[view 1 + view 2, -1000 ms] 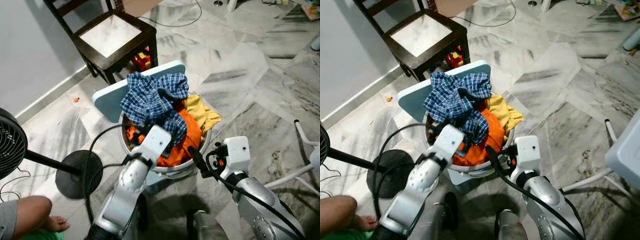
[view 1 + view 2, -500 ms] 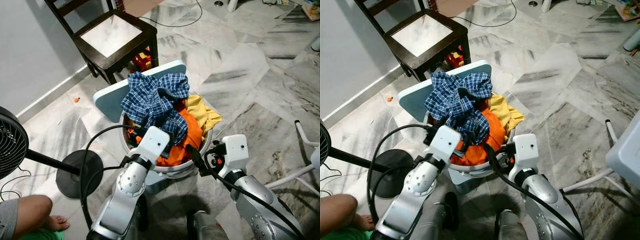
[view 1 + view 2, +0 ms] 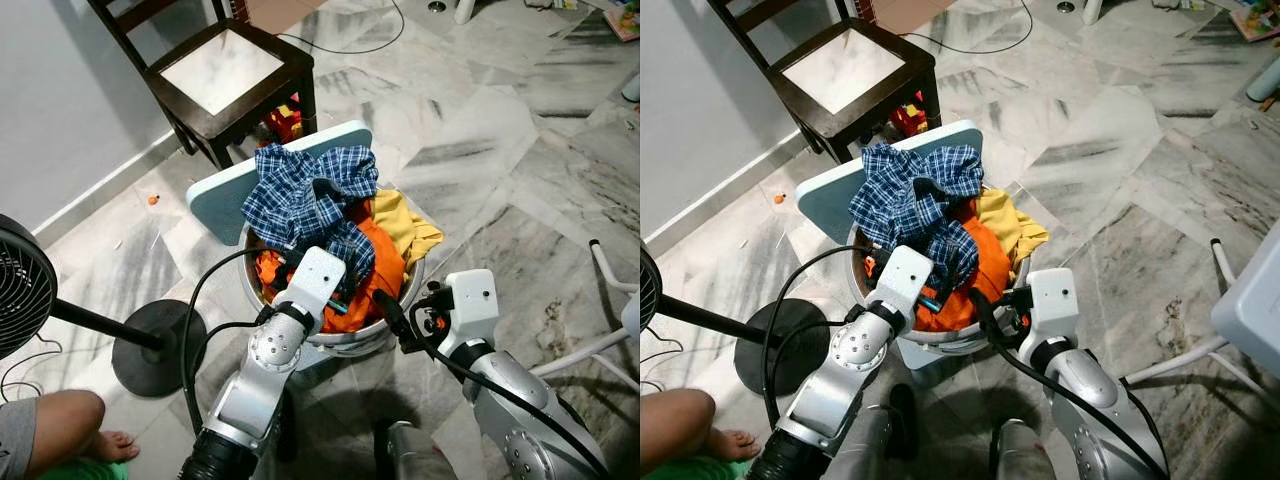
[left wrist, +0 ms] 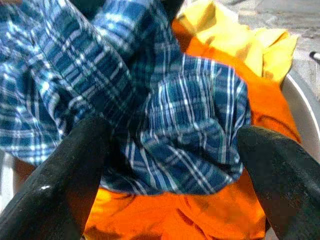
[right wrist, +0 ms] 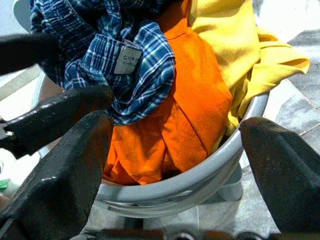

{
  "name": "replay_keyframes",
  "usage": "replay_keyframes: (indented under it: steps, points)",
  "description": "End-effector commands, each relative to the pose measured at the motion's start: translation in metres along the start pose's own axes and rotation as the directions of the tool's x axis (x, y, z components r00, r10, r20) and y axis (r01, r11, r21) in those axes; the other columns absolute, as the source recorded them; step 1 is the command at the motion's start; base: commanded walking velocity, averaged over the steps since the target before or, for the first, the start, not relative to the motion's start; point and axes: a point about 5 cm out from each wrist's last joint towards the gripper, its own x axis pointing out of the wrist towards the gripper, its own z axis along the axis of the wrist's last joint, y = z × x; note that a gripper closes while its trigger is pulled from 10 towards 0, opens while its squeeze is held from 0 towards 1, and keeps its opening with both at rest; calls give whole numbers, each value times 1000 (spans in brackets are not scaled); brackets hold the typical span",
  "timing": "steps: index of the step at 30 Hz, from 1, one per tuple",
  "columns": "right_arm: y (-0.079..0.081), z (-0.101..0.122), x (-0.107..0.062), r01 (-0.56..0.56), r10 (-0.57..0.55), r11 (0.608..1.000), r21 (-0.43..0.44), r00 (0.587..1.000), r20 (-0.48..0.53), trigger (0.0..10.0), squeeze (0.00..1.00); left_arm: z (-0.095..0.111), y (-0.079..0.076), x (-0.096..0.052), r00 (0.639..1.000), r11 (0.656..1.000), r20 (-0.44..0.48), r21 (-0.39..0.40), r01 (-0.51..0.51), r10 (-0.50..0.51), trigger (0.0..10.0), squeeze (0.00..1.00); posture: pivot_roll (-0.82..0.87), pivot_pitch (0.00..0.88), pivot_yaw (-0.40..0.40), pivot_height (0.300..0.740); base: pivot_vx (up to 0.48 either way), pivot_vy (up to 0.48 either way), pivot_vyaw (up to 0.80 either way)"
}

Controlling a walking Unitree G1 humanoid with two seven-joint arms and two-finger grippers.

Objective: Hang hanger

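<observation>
Both grippers' fingers spread apart; left gripper (image 4: 170, 150) has advanced over plaid shirt (image 4: 165, 115) in basket (image 5: 200, 170); no hanger grasped yet.

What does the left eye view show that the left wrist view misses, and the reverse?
Left eye alone: the dark wooden chair, the fan, a person's leg, the right gripper by the basket rim, open. Left wrist alone: a close look between the left gripper's spread fingers at the shirt's folds. Both: the blue plaid shirt over the orange garment and yellow cloth in the basket.
</observation>
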Motion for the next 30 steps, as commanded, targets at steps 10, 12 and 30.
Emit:
replay_keyframes:
  steps: [10,12,30]
  points:
    - [-3,-2,-6,13,-13,1000,-7,1000,-13,10000,0,-1,-2,16,999,999,31,-13,41,-41,10000,0,-128,310,63,740,0,0,0]
    - [-2,-3,-6,13,-13,1000,-6,1000,-13,10000,0,4,-1,20,998,999,48,-1,43,-43,10000,0,-127,310,64,740,0,0,0]
    - [0,-4,-6,17,-17,1000,-1,1000,-15,10000,0,-19,-8,35,986,989,-78,-15,144,-145,3882,0,-136,313,70,740,0,0,0]
